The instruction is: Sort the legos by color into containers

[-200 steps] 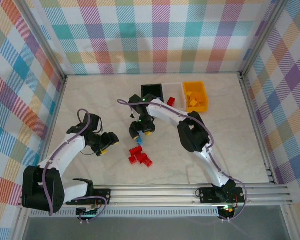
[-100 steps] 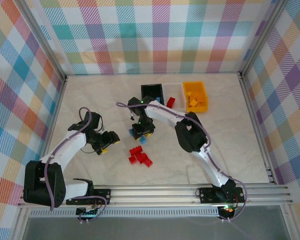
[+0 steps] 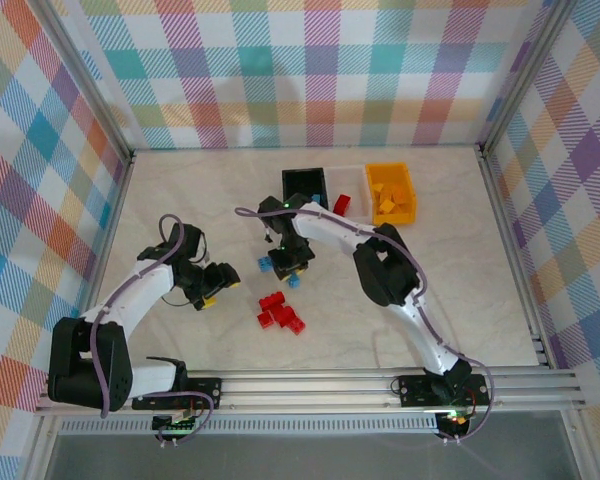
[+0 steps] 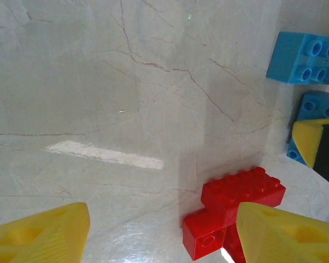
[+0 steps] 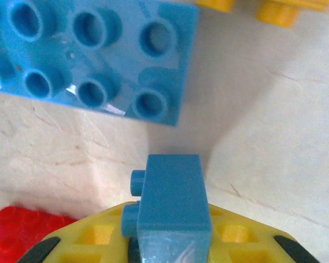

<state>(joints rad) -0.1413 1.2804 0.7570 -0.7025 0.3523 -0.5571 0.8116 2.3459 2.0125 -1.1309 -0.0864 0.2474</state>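
One small blue lego [image 5: 172, 203], apparently gripped.

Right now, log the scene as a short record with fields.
left gripper: open, holding nothing
right gripper: shut on small blue brick
loose on table: red bricks, large blue brick
white bin: red brick at near end
orange bin: yellow bricks
black bin: contents unclear
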